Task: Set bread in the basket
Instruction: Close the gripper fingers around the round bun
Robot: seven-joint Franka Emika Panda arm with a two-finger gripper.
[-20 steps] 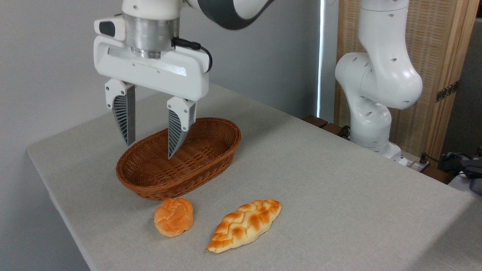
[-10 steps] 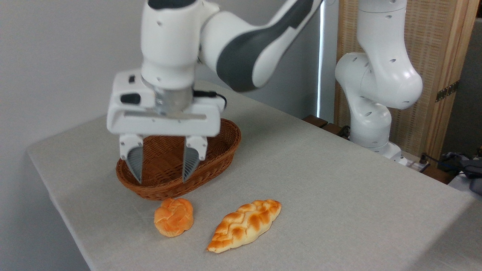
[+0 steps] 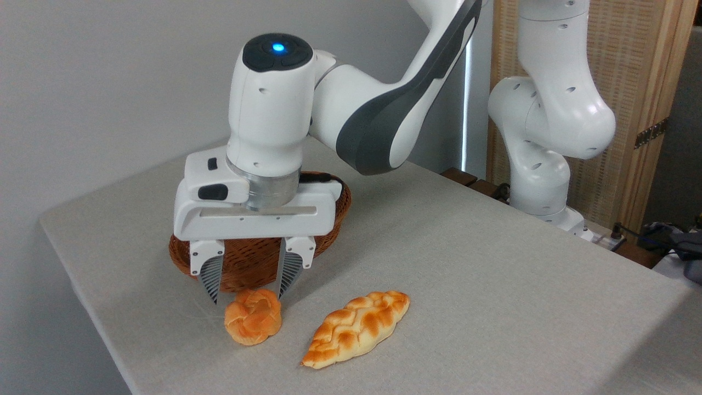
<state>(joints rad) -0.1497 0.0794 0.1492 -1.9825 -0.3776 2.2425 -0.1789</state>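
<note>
— As the holdings run from largest to smallest, what stands first?

— Item one: the table (image 3: 493, 285), grey cloth, bearing everything listed below. Item two: my arm (image 3: 384, 109), bent over the near-left corner so my wrist points down at a slight tilt.

— And third?

— The basket (image 3: 340, 206), oval, reddish-brown wicker. It sits just behind my pincer, which hides most of it; I cannot see whether anything lies inside.

— Fourth?

— One braided loaf (image 3: 356, 328), long and leaf-shaped, lying right of the work. I judge it no part of this errand, so I pass it by.

— Your pincer?

— My gripper (image 3: 248, 296): spread wide, empty, tips just above the cloth. The spread is wider than the bun, I judge so that the jaws can drop past its sides.

— And the smallest entry?

— The bread (image 3: 253, 323), round, orange-golden, knotted on top. It rests on the cloth just in front of the basket, directly below and slightly nearer the camera than my fingertips, not yet pinched.
</note>
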